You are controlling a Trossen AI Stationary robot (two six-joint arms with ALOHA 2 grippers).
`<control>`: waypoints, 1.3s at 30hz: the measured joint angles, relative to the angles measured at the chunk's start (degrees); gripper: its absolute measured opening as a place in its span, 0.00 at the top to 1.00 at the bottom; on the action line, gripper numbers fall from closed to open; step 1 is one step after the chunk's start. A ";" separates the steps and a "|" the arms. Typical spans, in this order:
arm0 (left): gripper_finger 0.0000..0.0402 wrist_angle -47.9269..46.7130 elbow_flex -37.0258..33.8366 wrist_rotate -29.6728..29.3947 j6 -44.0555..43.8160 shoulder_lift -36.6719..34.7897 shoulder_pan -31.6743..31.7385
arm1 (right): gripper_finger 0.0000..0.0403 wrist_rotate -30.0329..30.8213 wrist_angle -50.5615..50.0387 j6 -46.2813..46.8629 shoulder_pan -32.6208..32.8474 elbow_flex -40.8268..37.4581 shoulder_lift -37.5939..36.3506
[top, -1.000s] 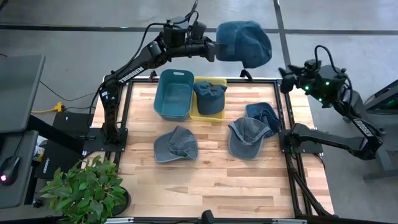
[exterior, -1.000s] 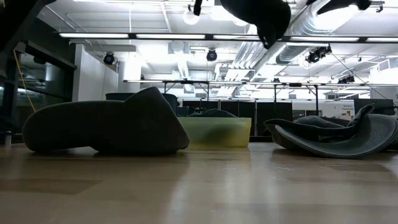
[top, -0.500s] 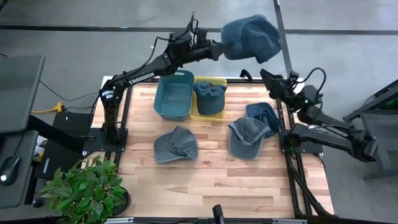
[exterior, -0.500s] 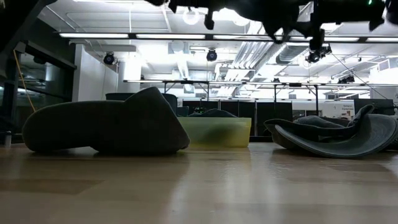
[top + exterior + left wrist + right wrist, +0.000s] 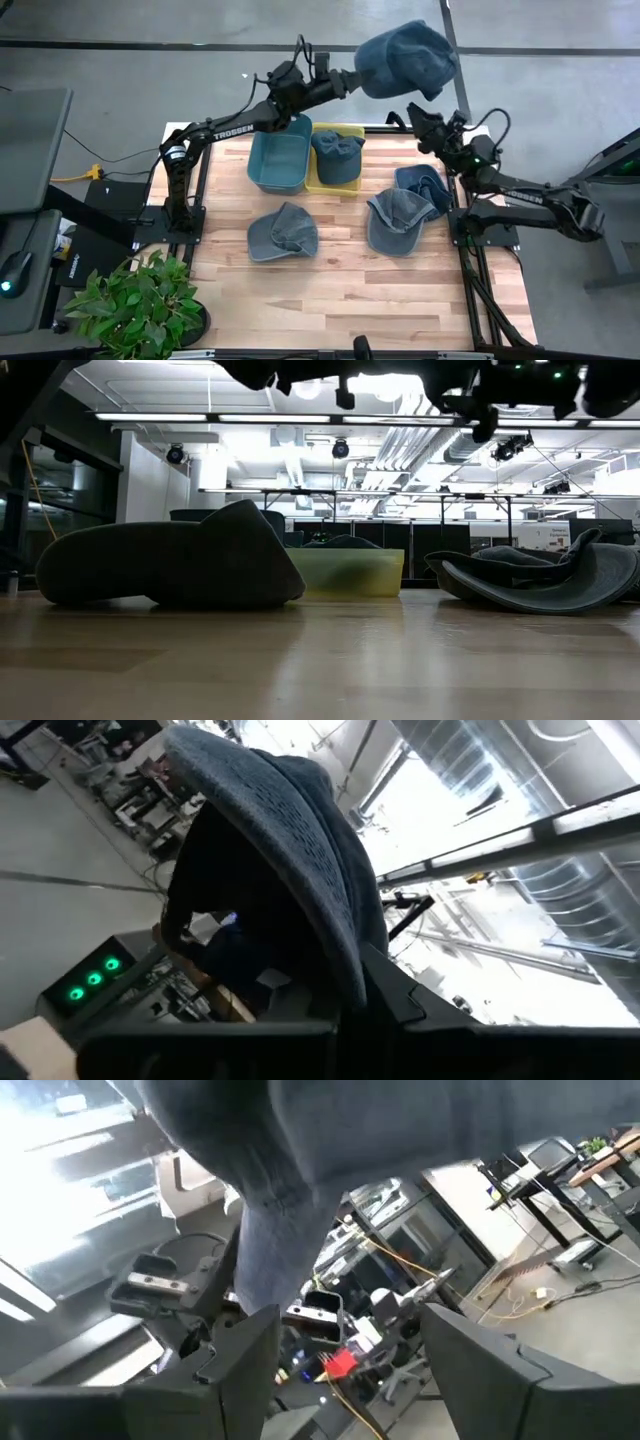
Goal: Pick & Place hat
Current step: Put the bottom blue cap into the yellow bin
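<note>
Two arms up high past the far edge of the table [image 5: 340,290]. Left hand [image 5: 352,80] is clamped on a blue hat [image 5: 405,62], holding it in the air beyond the table's back right corner; in the left wrist view the hat [image 5: 290,850] drapes right over the fingers. Right hand [image 5: 418,121] sits just under and beside that hat, fingers spread wide, nothing between them; right wrist view shows the fabric [image 5: 330,1130] hanging close ahead of its two fingers [image 5: 240,1350].

On the table: teal bin [image 5: 281,150] and yellow bin [image 5: 336,160] side by side at the back, one hat in the yellow bin [image 5: 336,150]. Three more hats lie flat: one front-left of centre [image 5: 282,232], one right of centre [image 5: 398,220], one near the right edge [image 5: 422,183], touching the previous one. Potted plant [image 5: 135,300] off the front-left corner.
</note>
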 joint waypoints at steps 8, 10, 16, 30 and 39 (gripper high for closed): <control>0.99 0.42 0.00 1.33 -0.05 0.00 0.15 | 0.41 -0.86 4.52 -2.80 0.07 3.82 6.73; 0.99 0.51 0.00 1.57 -0.72 0.00 0.15 | 0.41 -1.20 5.48 -2.92 -0.01 4.38 7.55; 0.99 1.98 0.11 3.79 -2.92 0.00 0.15 | 0.41 -2.27 6.39 -5.17 -0.08 5.91 9.71; 0.99 1.84 0.13 9.04 -5.59 -0.04 0.15 | 0.42 -7.03 6.88 -14.13 -0.08 12.49 9.94; 0.98 2.33 0.13 10.66 -5.83 -0.04 0.18 | 0.62 -8.00 4.29 -12.26 -0.08 13.60 9.91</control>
